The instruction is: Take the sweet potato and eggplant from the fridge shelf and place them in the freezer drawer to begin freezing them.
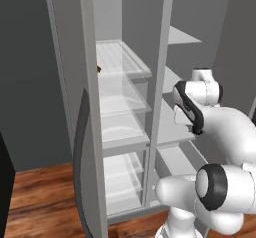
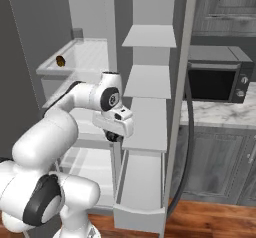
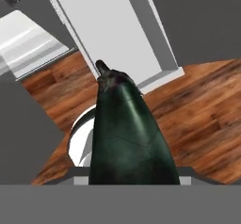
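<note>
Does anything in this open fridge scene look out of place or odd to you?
Nothing is spilled or broken. The one unusual sight: the eggplant is off its shelf, gripped in the jaws above the wood floor. The sweet potato sits on the fridge shelf.

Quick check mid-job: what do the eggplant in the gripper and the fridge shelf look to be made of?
The eggplant: smooth, glossy, near-black skin with a greenish sheen and soft highlights, apparently firm produce with a stem tip. The fridge shelf: translucent glass or clear plastic with a pale white rim and fine ribbed lines; which of the two, the look leaves open.
</note>
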{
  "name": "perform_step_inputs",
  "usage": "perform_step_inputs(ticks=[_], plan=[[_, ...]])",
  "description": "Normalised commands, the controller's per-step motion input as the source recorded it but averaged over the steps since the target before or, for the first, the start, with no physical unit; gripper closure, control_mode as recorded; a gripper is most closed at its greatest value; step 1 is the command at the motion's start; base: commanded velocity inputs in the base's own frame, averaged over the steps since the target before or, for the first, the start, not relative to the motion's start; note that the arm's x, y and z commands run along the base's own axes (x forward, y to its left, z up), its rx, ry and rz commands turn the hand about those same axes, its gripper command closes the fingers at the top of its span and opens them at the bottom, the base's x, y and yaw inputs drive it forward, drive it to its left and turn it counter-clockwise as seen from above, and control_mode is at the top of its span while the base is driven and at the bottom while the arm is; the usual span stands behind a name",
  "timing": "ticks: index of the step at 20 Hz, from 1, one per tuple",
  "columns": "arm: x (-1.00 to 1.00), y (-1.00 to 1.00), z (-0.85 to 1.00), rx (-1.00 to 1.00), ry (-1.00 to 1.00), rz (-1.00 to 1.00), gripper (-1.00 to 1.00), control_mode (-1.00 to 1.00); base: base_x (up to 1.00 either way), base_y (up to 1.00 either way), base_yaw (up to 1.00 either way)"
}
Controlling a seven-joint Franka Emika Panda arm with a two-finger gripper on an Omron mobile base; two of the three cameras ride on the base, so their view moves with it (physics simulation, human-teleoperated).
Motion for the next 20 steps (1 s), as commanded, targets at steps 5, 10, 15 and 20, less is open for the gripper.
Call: perform_step_inputs(ticks=[5,10,15,20], plan=[[0.16,-0.47,-1.00,0.00,0.12,-0.17,1.00,-1.00,0.00,0.00,0.00],[0.09,-0.29,-0.81,0.00,0.00,-0.13,1.00,-1.00,0.00,0.00,0.00],[0.02,-0.07,-0.80,0.00,0.00,-0.08,1.00,-1.00,0.00,0.00,0.00],[0.26,-0.01,-0.40,0.00,-0.02,-0.02,1.00,-1.00,0.00,0.00,0.00]])
